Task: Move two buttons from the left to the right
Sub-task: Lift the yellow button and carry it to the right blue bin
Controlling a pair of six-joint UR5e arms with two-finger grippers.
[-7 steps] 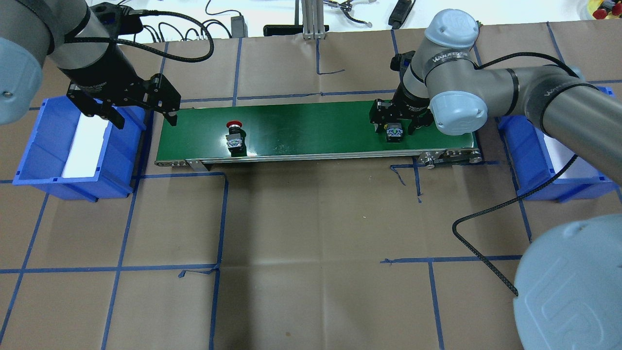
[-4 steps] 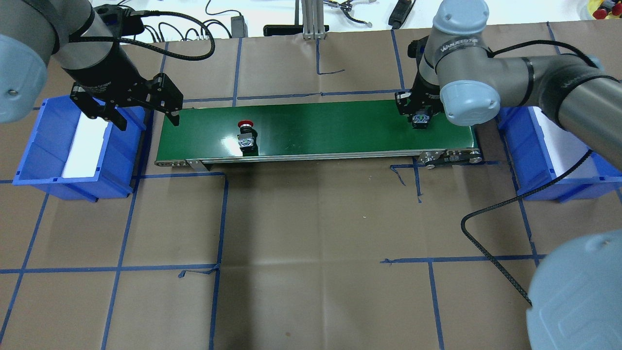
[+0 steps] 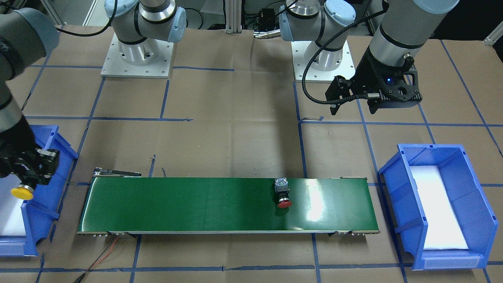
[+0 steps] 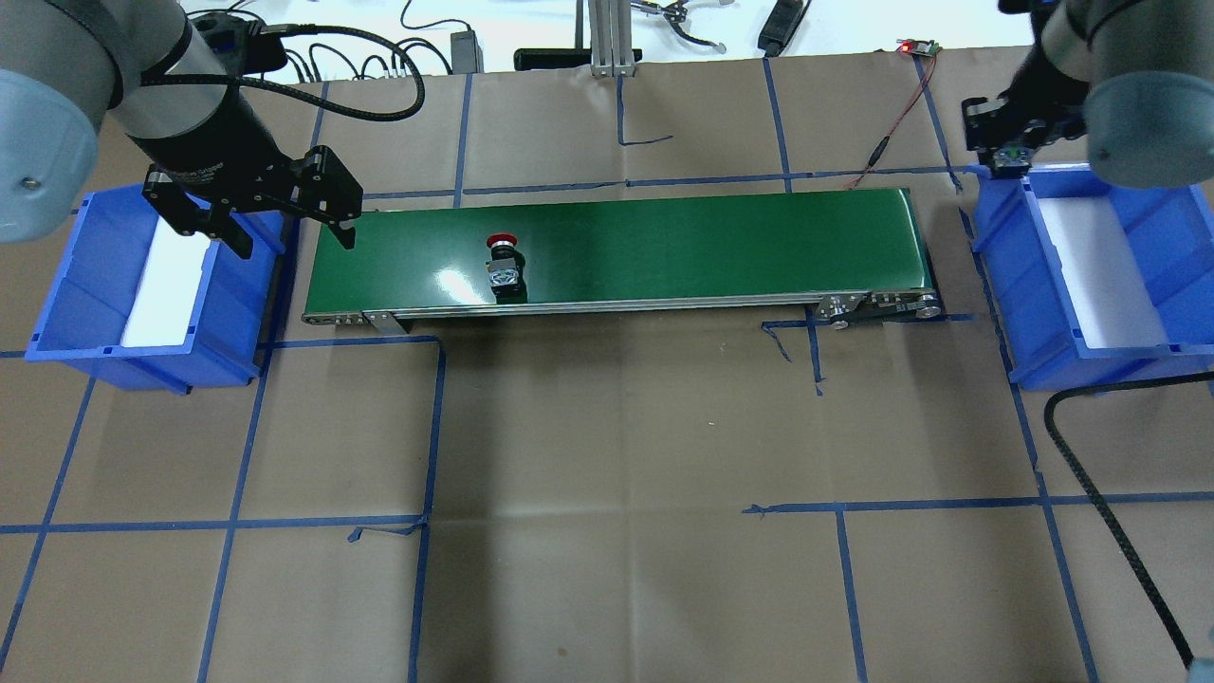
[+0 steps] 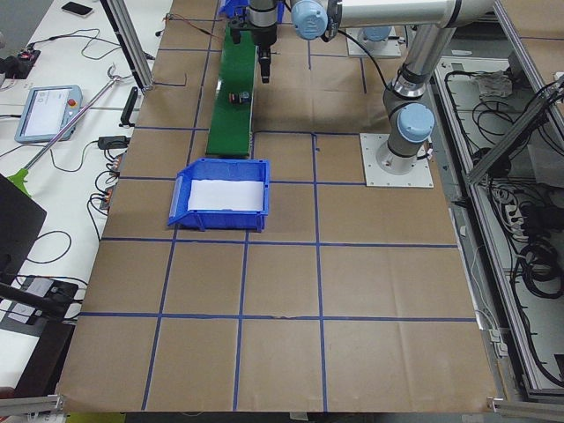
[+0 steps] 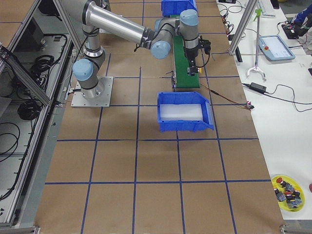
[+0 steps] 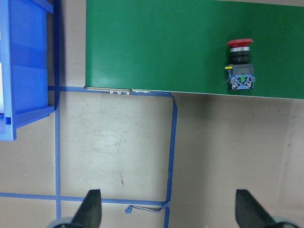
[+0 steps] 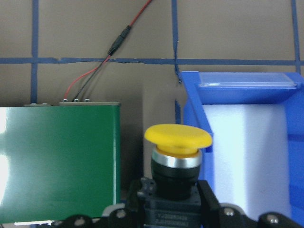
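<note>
The red button (image 4: 503, 258) lies on its side on the green belt (image 4: 664, 237), left of the middle, cap toward the far side; it also shows in the front view (image 3: 282, 192) and the left wrist view (image 7: 241, 64). My right gripper (image 4: 1007, 152) is shut on the yellow button (image 8: 178, 156) and holds it over the near-belt far corner of the right blue bin (image 4: 996, 247), cap showing in the front view (image 3: 21, 192). My left gripper (image 4: 294, 242) is open and empty above the belt's left end, next to the left blue bin (image 4: 85, 285).
Both bins have a white liner. A red wire (image 4: 892, 133) runs from the belt's right end toward the far edge. A black cable (image 4: 1091, 474) hangs over the table at the near right. Blue tape lines cross the brown paper.
My right gripper lifted the yellow button off the belt's right end and carried it right to the right bin's corner. The red button rode right along the belt. The left gripper barely moved.
</note>
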